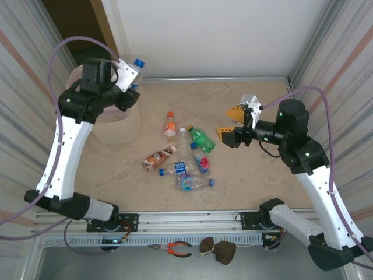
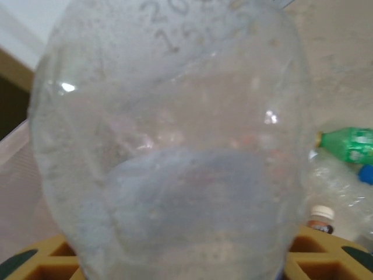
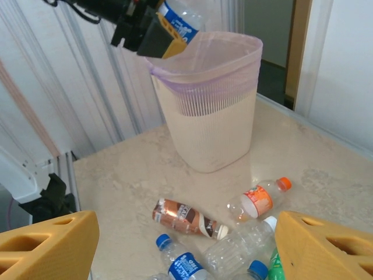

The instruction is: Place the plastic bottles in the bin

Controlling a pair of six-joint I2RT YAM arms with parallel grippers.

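left tool [image 1: 122, 80]: clamped on clear blue-capped plastic bottle [image 1: 130, 72] over pink-lined beige bin [image 3: 205, 119] | right tool [image 1: 231, 122]: jaws spread, empty

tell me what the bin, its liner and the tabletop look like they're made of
Bin: probably matte beige plastic, with moulded slots below the rim. Liner: thin translucent pink plastic film, wrinkled over the rim. Tabletop: smooth, veined beige, marble or a laminate imitation; can't tell which.

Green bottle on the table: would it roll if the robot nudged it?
The green bottle lies on its side, so it would probably roll sideways. It looks empty, likely light and easily skidding on the smooth table. The clear bottle alongside might stop it.
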